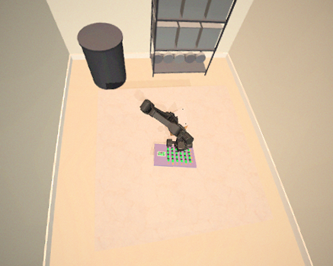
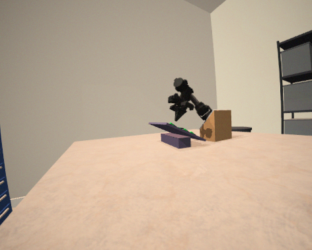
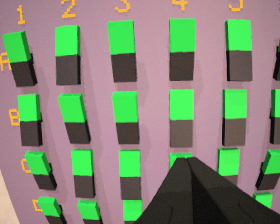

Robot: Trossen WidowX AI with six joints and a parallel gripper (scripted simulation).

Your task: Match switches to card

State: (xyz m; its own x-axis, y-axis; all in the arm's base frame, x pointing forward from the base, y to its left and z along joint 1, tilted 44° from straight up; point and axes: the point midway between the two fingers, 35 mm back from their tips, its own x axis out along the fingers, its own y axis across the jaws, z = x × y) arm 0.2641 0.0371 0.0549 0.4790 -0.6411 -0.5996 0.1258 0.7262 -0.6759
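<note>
A purple switch panel (image 1: 157, 161) (image 2: 162, 125) lies tilted on the table in front of the arm. It bears a grid of rocker switches, each half green and half dark grey, with columns numbered 1 to 5 and rows lettered A to D in the wrist view. The small card (image 1: 161, 153) sits at the panel's left end in the top view; its squares are too small to read. My gripper (image 1: 180, 145) (image 2: 178, 118) (image 3: 185, 166) is shut and empty. It hangs a little above the panel, its tip over the row C switch in column 4 (image 3: 180, 158).
A purple block (image 2: 176, 140) props the panel up. The arm's brown base block (image 2: 218, 125) stands just behind it. A dark round bin (image 1: 102, 55) and a metal shelf with grey boxes (image 1: 187, 28) stand at the far wall. A blue cabinet (image 2: 3, 185) is at the left edge.
</note>
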